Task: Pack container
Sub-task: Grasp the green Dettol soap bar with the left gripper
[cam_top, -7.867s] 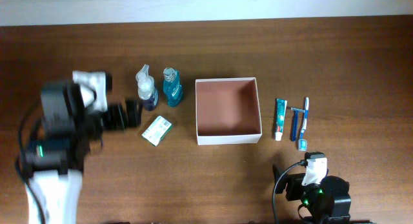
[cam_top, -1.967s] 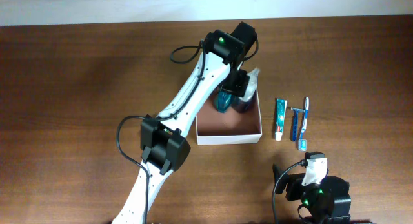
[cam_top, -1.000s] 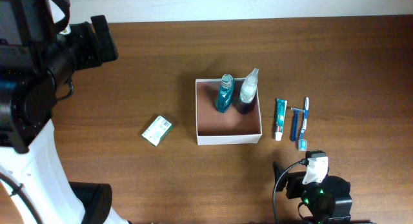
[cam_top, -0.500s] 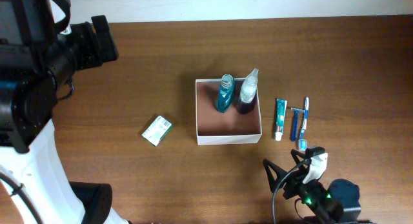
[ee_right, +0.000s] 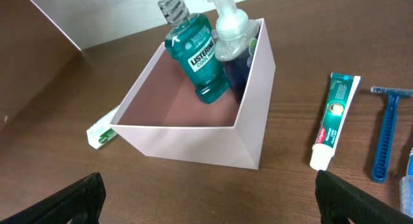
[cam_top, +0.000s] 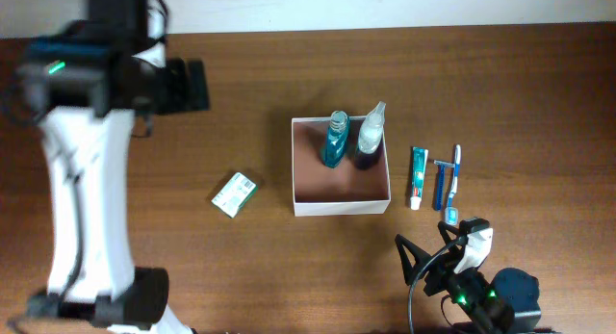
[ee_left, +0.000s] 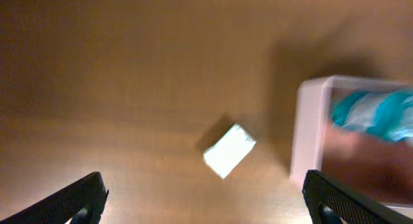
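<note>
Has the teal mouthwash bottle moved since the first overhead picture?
Yes. The mouthwash bottle moved right: earlier it stood left of the container; now it stands inside it, beside the spray bottle.

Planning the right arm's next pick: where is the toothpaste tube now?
In the overhead view the toothpaste tube lies just right of the container, between it and the blue razor.

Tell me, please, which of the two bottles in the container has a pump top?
The clear bottle with the dark blue base; the teal Listerine bottle beside it has a ribbed screw cap.
</note>
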Motion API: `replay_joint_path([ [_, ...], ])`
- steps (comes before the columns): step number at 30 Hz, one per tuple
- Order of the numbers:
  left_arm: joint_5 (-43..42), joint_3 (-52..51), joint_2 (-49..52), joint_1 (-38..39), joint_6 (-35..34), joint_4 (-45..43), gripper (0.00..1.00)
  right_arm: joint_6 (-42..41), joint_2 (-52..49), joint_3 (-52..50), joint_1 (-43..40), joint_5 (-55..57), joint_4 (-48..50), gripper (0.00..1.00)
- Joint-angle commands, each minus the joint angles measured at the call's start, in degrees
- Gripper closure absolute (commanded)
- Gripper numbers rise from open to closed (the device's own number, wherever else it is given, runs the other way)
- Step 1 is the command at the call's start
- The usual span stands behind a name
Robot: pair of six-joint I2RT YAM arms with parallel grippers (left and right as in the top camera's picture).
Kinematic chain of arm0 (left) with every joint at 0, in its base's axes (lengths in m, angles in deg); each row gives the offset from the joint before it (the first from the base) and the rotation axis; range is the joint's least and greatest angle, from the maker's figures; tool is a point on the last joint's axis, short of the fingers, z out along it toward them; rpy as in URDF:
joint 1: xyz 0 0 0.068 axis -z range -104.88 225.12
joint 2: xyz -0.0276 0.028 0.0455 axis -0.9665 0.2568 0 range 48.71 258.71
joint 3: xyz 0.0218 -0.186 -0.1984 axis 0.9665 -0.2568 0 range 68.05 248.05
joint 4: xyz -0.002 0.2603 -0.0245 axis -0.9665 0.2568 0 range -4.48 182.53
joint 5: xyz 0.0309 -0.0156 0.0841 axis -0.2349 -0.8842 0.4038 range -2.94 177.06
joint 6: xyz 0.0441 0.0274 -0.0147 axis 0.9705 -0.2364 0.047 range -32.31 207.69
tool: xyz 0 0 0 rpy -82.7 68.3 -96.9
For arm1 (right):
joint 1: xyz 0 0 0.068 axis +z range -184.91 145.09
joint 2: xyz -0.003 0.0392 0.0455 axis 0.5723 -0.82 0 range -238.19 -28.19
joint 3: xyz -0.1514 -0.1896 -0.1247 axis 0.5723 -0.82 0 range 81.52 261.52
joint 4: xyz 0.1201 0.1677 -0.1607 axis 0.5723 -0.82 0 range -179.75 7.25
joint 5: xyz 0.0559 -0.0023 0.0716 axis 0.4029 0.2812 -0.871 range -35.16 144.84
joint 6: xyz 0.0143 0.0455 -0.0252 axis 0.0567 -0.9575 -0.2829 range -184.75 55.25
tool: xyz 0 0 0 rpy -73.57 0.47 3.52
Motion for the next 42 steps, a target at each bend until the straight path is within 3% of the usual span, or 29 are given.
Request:
replay_joint_path([
  [1, -1.79, -14.34, 4.46, -0.33, 0.66, -4.07, 0.03, -0.44, -0.09, 1.09, -0.33, 0.72, 0.13, 0.01],
  [6, -7.54, -28.02, 10.67, 0.04, 11.13, -15.32, 0.06, -0.42, -0.09, 1.09, -0.33, 0.72, 0.13, 0.01],
  [7, -7.56, -29.33, 11.85, 0.33, 12.59, -16.39, 0.1, -0.44, -0.09, 1.09, -0.33, 0.74, 0.13, 0.01],
  [9, -7.56, -31.8, 14.38, 1.36, 15.93, -17.73, 0.31, -0.42, -0.09, 1.09, -0.33, 0.72, 0.13, 0.01],
  [12, -7.54, -34.32, 16.35, 3.13, 17.35, -18.91, 0.39, -0.44, -0.11, 1.09, -0.33, 0.72, 0.13, 0.01],
  [16, -7.3, -38.42, 17.09, 6.16, 18.45, -22.86, 0.38, -0.42, -0.09, 1.09, -0.33, 0.74, 0.13, 0.01],
  [21, -5.81, -43.78, 17.09, 8.31, 18.32, -27.47, 0.3, -0.42, -0.09, 1.09, -0.33, 0.72, 0.13, 0.01],
  [25, -5.14, -46.73, 17.09, 7.76, 18.16, -30.73, 0.08, -0.44, -0.09, 1.09, -0.33, 0.74, 0.13, 0.01],
  [27, -5.33, -47.78, 17.09, 7.39, 18.12, -31.52, 0.09, -0.44, -0.09, 1.09, -0.33, 0.72, 0.13, 0.01],
  [37, -5.44, -45.09, 16.98, 7.17, 14.8, -26.34, 0.52, -0.44, -0.09, 1.09, -0.33, 0.72, 0.13, 0.01],
  [42, -5.42, -27.43, 16.31, 7.23, 14.69, -13.27, 0.56, -0.44, -0.09, 1.09, -0.33, 0.72, 0.13, 0.01],
])
